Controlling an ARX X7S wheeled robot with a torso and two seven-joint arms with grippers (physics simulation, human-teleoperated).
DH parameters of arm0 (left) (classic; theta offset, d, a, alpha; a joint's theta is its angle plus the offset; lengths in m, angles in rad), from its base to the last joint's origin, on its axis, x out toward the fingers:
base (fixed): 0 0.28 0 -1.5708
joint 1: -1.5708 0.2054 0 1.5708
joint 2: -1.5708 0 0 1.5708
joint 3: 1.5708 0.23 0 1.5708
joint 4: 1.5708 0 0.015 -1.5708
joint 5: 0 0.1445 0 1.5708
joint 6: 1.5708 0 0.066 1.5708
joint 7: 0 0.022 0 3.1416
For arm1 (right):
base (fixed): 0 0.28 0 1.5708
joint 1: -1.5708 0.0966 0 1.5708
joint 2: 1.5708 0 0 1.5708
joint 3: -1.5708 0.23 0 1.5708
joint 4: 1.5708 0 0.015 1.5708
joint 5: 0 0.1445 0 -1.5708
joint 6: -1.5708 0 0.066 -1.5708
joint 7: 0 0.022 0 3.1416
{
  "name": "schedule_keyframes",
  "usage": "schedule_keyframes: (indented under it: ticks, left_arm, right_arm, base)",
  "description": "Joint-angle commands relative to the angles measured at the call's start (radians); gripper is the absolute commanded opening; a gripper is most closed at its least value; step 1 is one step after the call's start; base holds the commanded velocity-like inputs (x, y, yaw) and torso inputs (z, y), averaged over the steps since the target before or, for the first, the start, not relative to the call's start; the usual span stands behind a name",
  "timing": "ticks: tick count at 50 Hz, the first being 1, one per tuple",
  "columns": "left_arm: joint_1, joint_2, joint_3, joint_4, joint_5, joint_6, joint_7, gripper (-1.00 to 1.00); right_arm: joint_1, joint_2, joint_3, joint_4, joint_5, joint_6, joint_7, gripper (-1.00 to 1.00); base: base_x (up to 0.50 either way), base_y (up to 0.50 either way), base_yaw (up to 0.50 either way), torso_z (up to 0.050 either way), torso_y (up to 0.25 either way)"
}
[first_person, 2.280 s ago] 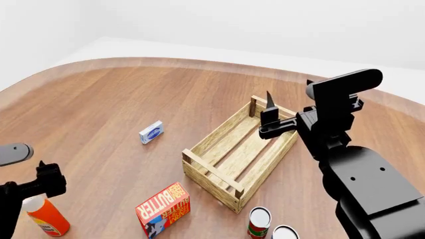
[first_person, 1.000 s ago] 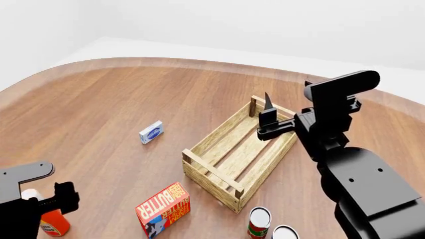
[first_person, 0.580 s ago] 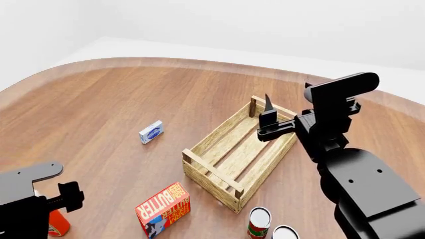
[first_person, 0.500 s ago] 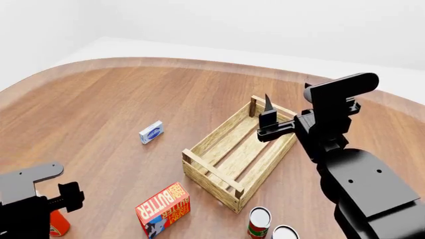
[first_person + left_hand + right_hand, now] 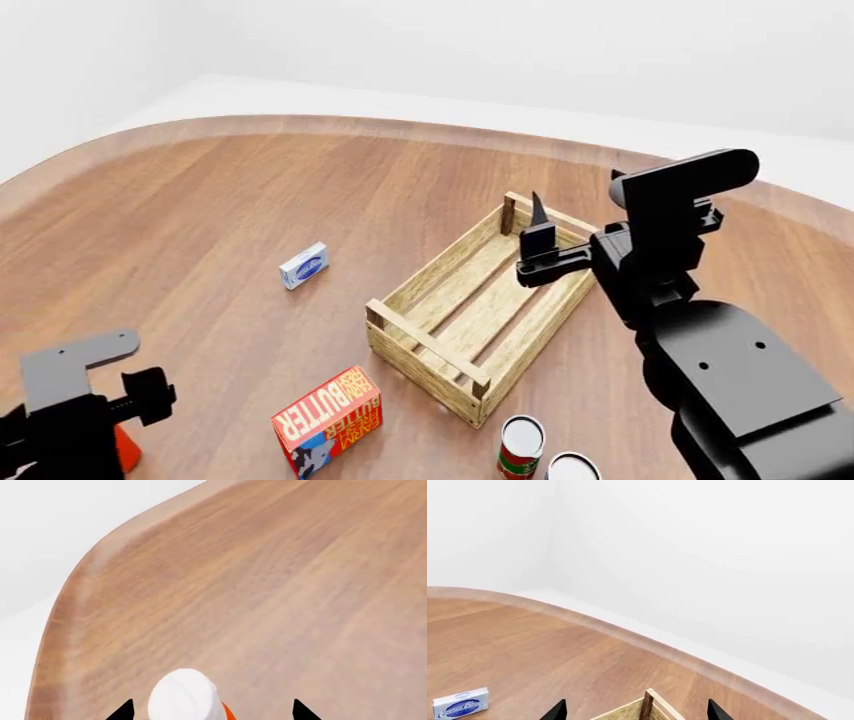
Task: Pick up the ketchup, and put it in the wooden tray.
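Your ketchup (image 5: 186,699) stands upright near the table's (image 5: 240,200) near-left edge, at the head view's bottom left — there only a sliver of orange (image 5: 128,447) shows behind the left arm; in the left wrist view its white cap sits between the two dark fingertips (image 5: 123,711), with gaps on both sides, so your left gripper (image 5: 212,711) is spread apart and not touching the bottle; whether the tips are level with the cap or lower you can't tell. The wooden tray (image 5: 474,300) lies well apart to the right, mid-table, long axis running away from you, nothing in it. Your right gripper (image 5: 541,235) hovers over the tray's far end; the right wrist view shows its tips (image 5: 558,711) wide apart with a tray corner post (image 5: 648,706) between them, holding nothing. A red-orange butter box (image 5: 328,420) lies between bottle and tray, just off the tray's near-left corner; two cans (image 5: 521,447) stand at the tray's near end — the second is cut by the frame edge; a small white-blue box (image 5: 304,265) lies left of the tray, also seen in the right wrist view (image 5: 460,703).
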Motion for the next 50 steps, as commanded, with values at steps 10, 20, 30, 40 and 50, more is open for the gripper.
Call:
schedule_keyframes:
  ticks: [10, 20, 30, 40, 50]
  left_arm:
    - [-0.076, 0.022, 0.026, -0.274, 0.056, 0.177, -0.050, 1.00]
    - [-0.194, 0.025, 0.018, -0.540, 0.095, 0.329, -0.120, 1.00]
    - [-0.306, 0.022, 0.034, -0.767, 0.127, 0.492, -0.159, -1.00]
    - [-0.269, 0.026, 0.043, -0.624, 0.099, 0.456, -0.100, -1.00]
    - [-0.276, 0.005, 0.106, -0.270, 0.045, 0.306, 0.027, -1.00]
  right_arm:
    - [0.004, 0.004, -0.004, -0.006, 0.007, 0.014, 0.008, 1.00]
    - [-0.008, 0.011, 0.008, -0.029, 0.015, 0.033, 0.022, 1.00]
    - [-0.014, 0.014, 0.018, -0.049, 0.021, 0.047, 0.035, 1.00]
    - [-0.018, 0.013, 0.023, -0.053, 0.025, 0.046, 0.041, 1.00]
    - [-0.026, 0.018, 0.038, -0.066, 0.033, 0.040, 0.045, 1.00]
  base:
    - [0.00, 0.00, 0.00, 0.000, 0.000]
    - [0.00, 0.00, 0.00, 0.000, 0.000]
    - [0.00, 0.00, 0.00, 0.000, 0.000]
    - [0.00, 0.00, 0.00, 0.000, 0.000]
    - [0.00, 0.00, 0.00, 0.000, 0.001]
